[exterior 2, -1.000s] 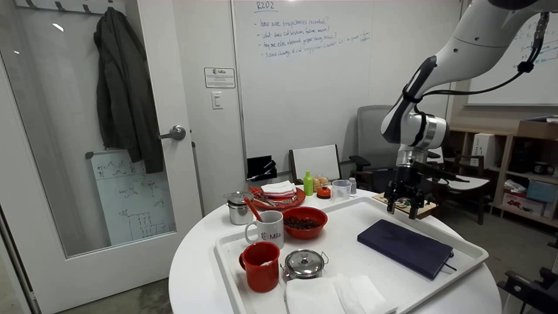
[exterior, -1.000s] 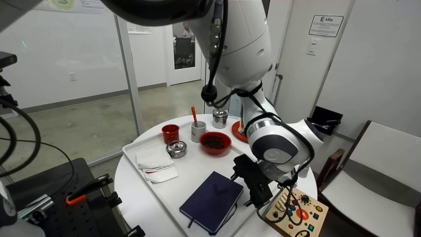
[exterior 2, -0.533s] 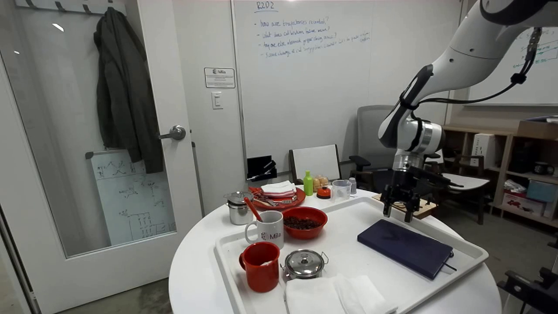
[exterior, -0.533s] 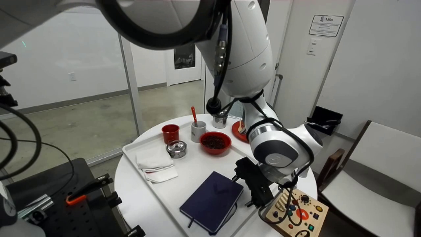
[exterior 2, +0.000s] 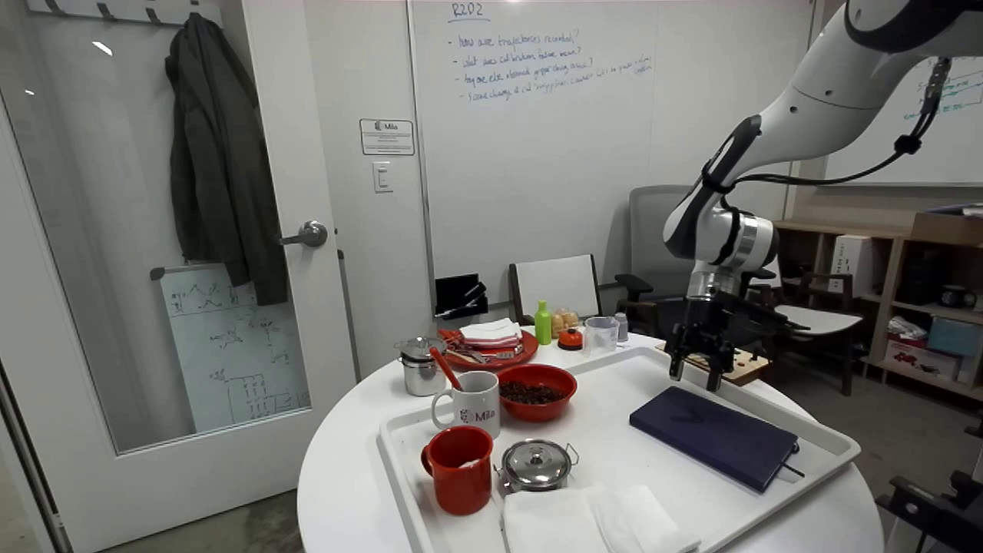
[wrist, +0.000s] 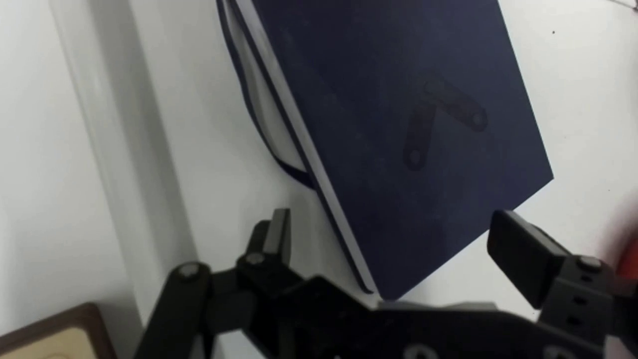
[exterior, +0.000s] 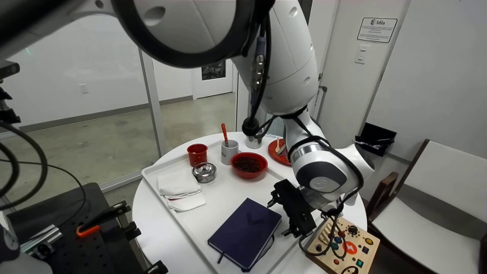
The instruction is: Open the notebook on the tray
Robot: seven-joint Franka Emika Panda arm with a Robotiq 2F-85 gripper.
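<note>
The dark navy notebook lies closed on the white tray. It shows in both exterior views (exterior: pixel 245 234) (exterior 2: pixel 710 438) and in the wrist view (wrist: pixel 398 99). Its white page edge (wrist: pixel 309 144) and a loose dark strap (wrist: pixel 249 99) face the left of the wrist view. The tray (exterior: pixel 224 194) holds it flat. My gripper (exterior: pixel 278 218) is open and empty, pointing down above the notebook's strap side. It also shows in an exterior view (exterior 2: pixel 695 379). In the wrist view the jaws (wrist: pixel 392 213) stand wide apart around the notebook's near corner, apparently above it.
The wooden peg board (exterior: pixel 344 247) stands beside the tray near the gripper. On the tray are a red bowl (exterior 2: pixel 537 393), a white mug (exterior 2: pixel 478 403), a red cup (exterior 2: pixel 461 470), a steel pot (exterior 2: pixel 536 465) and white napkins (exterior 2: pixel 568 522). The tray has a raised rim (exterior 2: pixel 829 445).
My gripper has shifted slightly left in an exterior view, dipping a little and then rising. It stays open. The arm's upper part has moved lower. The notebook has not moved.
</note>
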